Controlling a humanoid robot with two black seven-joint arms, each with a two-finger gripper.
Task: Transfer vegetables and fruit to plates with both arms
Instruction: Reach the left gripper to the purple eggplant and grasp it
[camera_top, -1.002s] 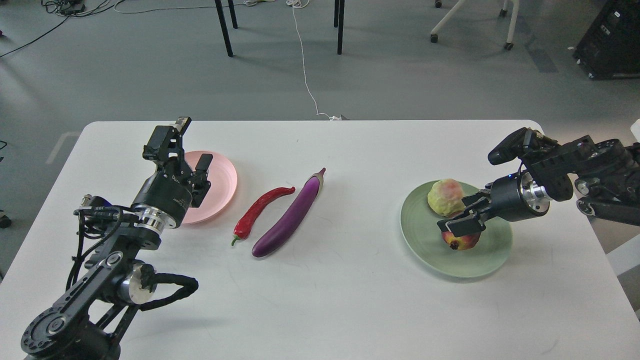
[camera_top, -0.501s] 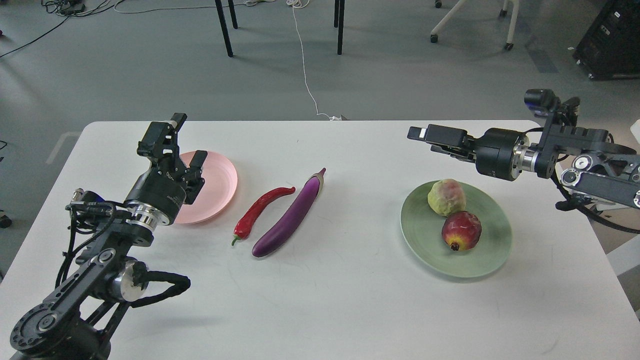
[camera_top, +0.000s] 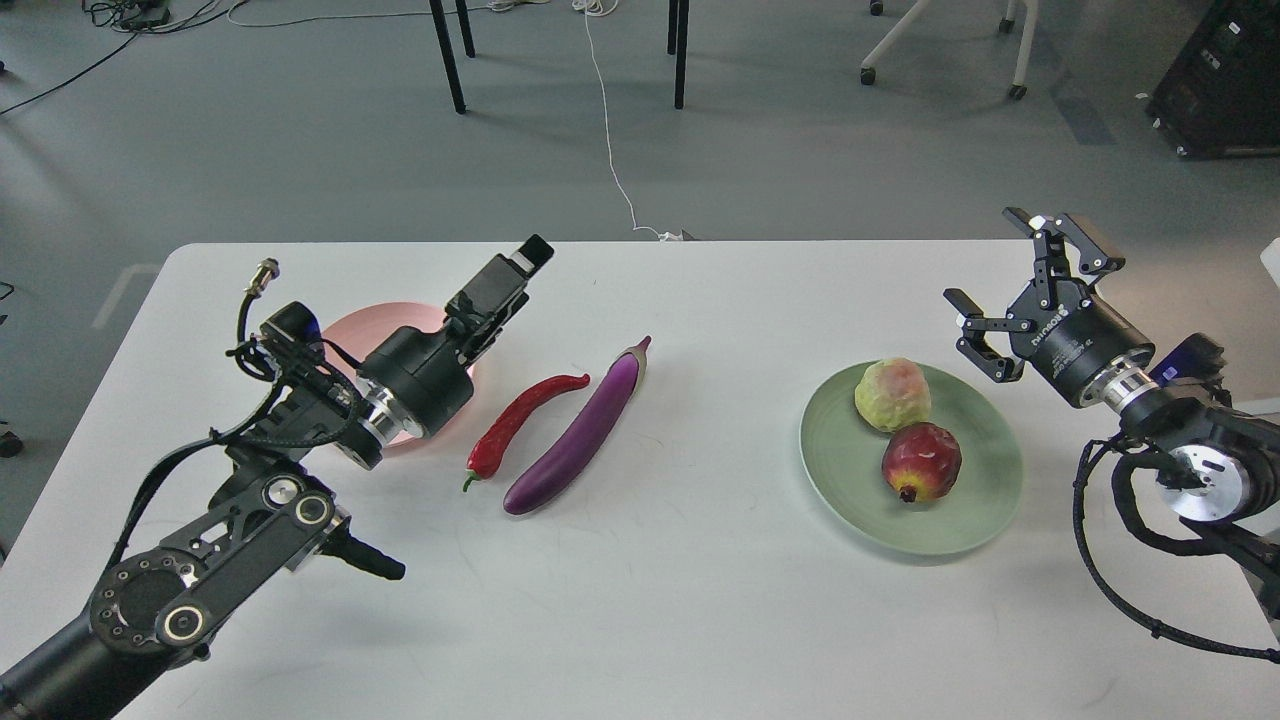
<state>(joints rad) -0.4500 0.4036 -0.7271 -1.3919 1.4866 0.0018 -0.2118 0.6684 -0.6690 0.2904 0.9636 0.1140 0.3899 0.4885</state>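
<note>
While both roundish fruits already rest on the large pale green ridged plate (camera_top: 985, 520), the task is judged to be about half complete. The pale yellow-green fruit with a pink blush (camera_top: 892, 394) sits toward the far side of that plate, and the dark red fruit with yellow patches (camera_top: 921, 461) lies just in front of it, the two touching or nearly so. Neither is held.

The right gripper (camera_top: 1020, 290) is seen well clear of the green plate, off its far right edge, with its two black fingers spread wide and nothing between them. Its part of the work appears finished.

Both vegetables are left on the white tabletop (camera_top: 660, 600). The curved red chili pepper with a green stem (camera_top: 520, 420) and the long glossy purple eggplant with a pale stem cap (camera_top: 588, 430) lie side by side near the table's middle, close together, with the chili nearer the small pale pink ridged plate (camera_top: 350, 325). That plate holds nothing that can be seen, though much of it is hidden behind the left arm.

The left gripper (camera_top: 505, 283) is raised above the pink plate's right edge, pointing toward the far side of the table. It is viewed along its length, so whether its fingers are spread or closed cannot be told; nothing is visibly carried.

Moving the chili and the eggplant onto the pink plate is judged to be what is left.
</note>
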